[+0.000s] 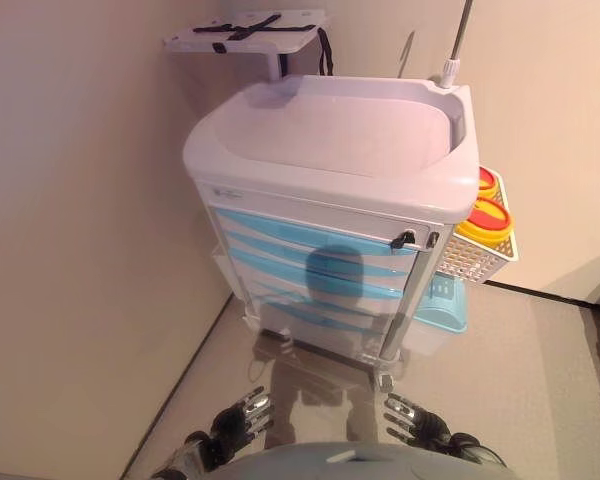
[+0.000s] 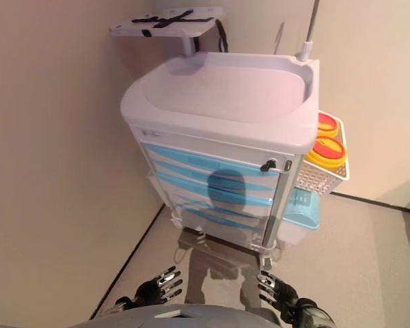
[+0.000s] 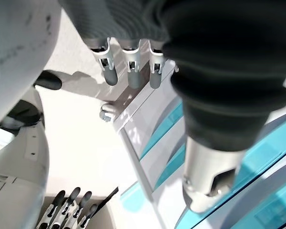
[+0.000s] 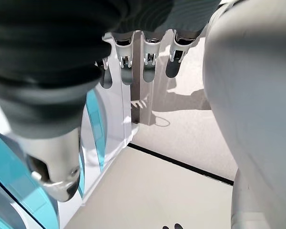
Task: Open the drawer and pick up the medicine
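Nearest me, my left hand [image 1: 242,418] hangs low at about seven o'clock and my right hand [image 1: 412,418] at about five, both with fingers straight and apart, holding nothing. Each wrist view confirms it: relaxed silver fingers with dark tips, thumb standing off, nothing between them.

Past the hands lies a stretch of pale floor [image 1: 540,380], and then, toward twelve o'clock, the medical cart [image 1: 330,180] on small castors. Its drawers [image 1: 310,262] face me, all closed, stacked one over another as pale blue curved fronts, smooth and glossy, each with its long axis running side to side. The medicine does not show anywhere; I judge it sits inside one of them. The drawers lie up and ahead of both hands, well apart from them, and neither hand is clearly nearer. A small dark latch [image 1: 405,240] sits at the upper right of the drawer bank.

The cart top [image 1: 330,130] is a moulded white basin with a raised rim. At its two o'clock side hangs a white perforated basket [image 1: 472,258] carrying yellow containers with red lids [image 1: 486,218]. Farthest, at eleven o'clock, a white tray on a post [image 1: 245,35] stands by the wall.
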### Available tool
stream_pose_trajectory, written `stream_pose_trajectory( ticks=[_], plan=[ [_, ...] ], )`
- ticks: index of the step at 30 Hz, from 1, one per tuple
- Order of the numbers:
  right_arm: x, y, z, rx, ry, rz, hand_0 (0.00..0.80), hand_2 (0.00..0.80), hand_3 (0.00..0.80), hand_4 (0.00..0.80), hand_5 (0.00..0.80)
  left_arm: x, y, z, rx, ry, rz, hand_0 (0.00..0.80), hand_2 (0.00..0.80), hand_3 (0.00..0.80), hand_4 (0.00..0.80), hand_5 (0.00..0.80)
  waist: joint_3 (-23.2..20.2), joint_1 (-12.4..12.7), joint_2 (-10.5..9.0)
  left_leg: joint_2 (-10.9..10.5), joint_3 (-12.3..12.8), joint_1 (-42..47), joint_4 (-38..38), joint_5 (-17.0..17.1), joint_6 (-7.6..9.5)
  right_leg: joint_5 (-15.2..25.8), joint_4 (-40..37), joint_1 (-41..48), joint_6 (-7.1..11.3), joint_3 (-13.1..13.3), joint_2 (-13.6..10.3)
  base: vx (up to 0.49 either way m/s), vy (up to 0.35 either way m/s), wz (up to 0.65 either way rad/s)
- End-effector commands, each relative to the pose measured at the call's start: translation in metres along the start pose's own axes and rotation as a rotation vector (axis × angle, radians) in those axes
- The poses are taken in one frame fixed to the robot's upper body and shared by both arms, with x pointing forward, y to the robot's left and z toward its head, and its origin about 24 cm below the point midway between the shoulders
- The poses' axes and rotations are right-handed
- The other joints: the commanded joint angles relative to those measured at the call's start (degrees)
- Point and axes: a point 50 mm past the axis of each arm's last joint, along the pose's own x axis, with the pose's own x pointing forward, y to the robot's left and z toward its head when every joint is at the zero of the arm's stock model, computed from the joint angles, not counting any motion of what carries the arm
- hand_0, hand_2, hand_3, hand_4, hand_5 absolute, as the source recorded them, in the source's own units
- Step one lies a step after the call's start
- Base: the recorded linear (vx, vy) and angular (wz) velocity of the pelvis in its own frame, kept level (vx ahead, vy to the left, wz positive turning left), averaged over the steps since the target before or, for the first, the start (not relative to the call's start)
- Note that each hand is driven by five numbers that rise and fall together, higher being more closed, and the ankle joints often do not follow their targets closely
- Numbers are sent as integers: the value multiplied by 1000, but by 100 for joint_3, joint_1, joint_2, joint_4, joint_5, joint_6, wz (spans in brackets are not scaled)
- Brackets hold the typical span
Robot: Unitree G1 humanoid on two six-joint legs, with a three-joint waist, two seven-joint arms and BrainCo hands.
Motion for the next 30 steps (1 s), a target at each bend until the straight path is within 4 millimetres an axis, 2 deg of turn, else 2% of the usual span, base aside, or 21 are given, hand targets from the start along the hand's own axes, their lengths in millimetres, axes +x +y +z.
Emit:
stream_pose_trajectory(
  ticks=[1, 5, 11, 17, 26, 30],
  plan=[
    [16, 22, 20, 10, -64, 74, 0, 0, 0, 0, 0, -1, 6, 24, -11, -71, 13, 0, 0, 0, 0, 0, 324, 14, -352, -425, 100, 166, -115, -511, 163, 666, -1313, 829, 462, 43, -192, 41, 2, 2],
    [15, 22, 21, 5, -68, 76, 0, 0, 0, 0, 0, 0, 2, 23, -33, -77, -24, 0, 0, 0, 0, 0, 353, 46, -377, -395, 178, 197, -165, -499, 153, 760, -1484, 876, 469, -14, -189, 58, 0, 3],
    [17, 25, 19, -6, -59, 81, 0, 0, 0, 0, 0, 1, 1, 20, -51, -80, -28, 0, 0, 0, 0, 0, 384, 51, -450, -409, 218, 154, 38, -598, 180, 741, -1402, 830, 459, 73, -179, 83, 5, -1],
    [17, 25, 18, -1, -63, 78, 0, 0, 0, 0, 0, -1, 3, 20, -68, -81, -22, 0, 0, 0, 0, 0, 449, 54, -486, -431, 159, 160, 34, -612, 226, 687, -1311, 811, 440, 114, -134, 40, 7, 0],
    [16, 24, 14, -1, -59, 72, 0, 0, 0, 0, 0, -2, 4, 16, -67, -72, -16, 0, 0, 0, 0, 0, 464, 44, -461, -409, 198, 239, -150, -570, 184, 777, -1469, 822, 502, 47, -172, 0, 0, 0],
    [15, 22, 16, -21, -60, 58, 0, 0, 0, 0, 0, 0, 2, 16, -163, -105, -36, 0, 0, 0, 0, 0, 540, 24, -441, -383, 227, 199, -132, -542, 181, 773, -1404, 762, 506, 28, -186, 33, 29, 0]
  ],
)
